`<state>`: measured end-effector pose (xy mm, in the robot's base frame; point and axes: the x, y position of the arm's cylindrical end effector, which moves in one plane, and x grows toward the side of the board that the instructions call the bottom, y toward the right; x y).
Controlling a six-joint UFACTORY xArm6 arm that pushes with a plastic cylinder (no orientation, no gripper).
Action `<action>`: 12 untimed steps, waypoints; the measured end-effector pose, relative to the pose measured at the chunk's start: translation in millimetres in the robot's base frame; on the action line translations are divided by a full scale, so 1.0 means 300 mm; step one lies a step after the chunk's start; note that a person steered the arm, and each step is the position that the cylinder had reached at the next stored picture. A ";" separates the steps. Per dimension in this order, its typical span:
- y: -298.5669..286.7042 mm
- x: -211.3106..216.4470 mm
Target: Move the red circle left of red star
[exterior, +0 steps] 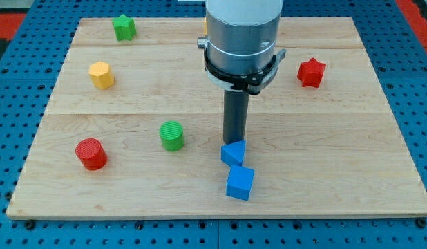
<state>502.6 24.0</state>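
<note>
The red circle (pixel 91 153), a short red cylinder, stands near the wooden board's lower left. The red star (pixel 311 72) lies at the upper right, far from it. My tip (pixel 233 143) is near the board's middle, just above and touching or almost touching a blue triangular block (pixel 233 153). The tip is well to the right of the red circle and below-left of the red star.
A blue cube (pixel 240 182) sits just below the blue triangular block. A green cylinder (pixel 172 135) stands left of the tip. A yellow hexagonal block (pixel 101 74) and a green star (pixel 124 27) lie at the upper left. The wooden board (pixel 352 159) rests on a blue table.
</note>
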 end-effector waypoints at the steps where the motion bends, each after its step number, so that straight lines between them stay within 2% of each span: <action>1: -0.103 0.063; 2: -0.336 0.075; 3: -0.389 0.008; 4: -0.458 0.238; 5: -0.799 0.248; 6: -0.761 -0.005; 7: -0.580 -0.166; 8: -0.640 -0.136; 9: -0.633 0.077; 10: -0.408 0.025; 11: -0.474 -0.191; 12: -0.512 -0.227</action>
<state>434.5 -129.6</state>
